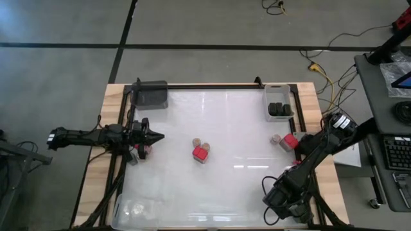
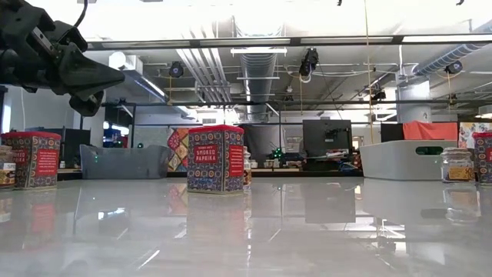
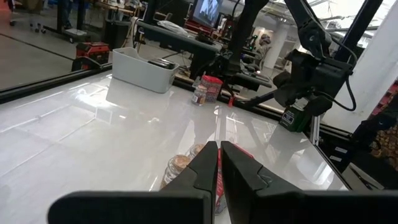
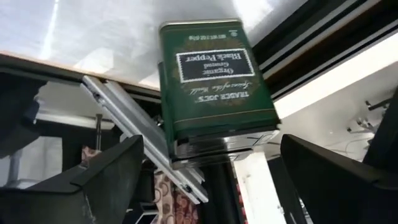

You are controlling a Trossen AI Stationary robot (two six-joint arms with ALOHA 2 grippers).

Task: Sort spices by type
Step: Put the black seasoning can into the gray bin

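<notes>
At the left edge of the high view, the left gripper (image 1: 157, 136) is hovering above the glossy white table (image 1: 218, 186), its two dark fingers (image 3: 208, 163) pressed together on nothing. Beyond its tip, at the frame's centre, a red blocky paprika tin (image 1: 200, 154) is standing just beside two round tan-topped jars (image 1: 201, 144). Toward the lower right, the right gripper (image 1: 282, 192) is hanging just inside the table's corner, its fingers spread wide, with a dark green black pepper tin (image 4: 214, 74) showing between them in the wrist view; whether it is gripped, I cannot tell. Another red tin (image 1: 290, 141) and tan-topped jar (image 1: 277, 138) are sitting at the right edge, below a light grey bin (image 1: 267, 102) holding black tins (image 1: 279, 110)
</notes>
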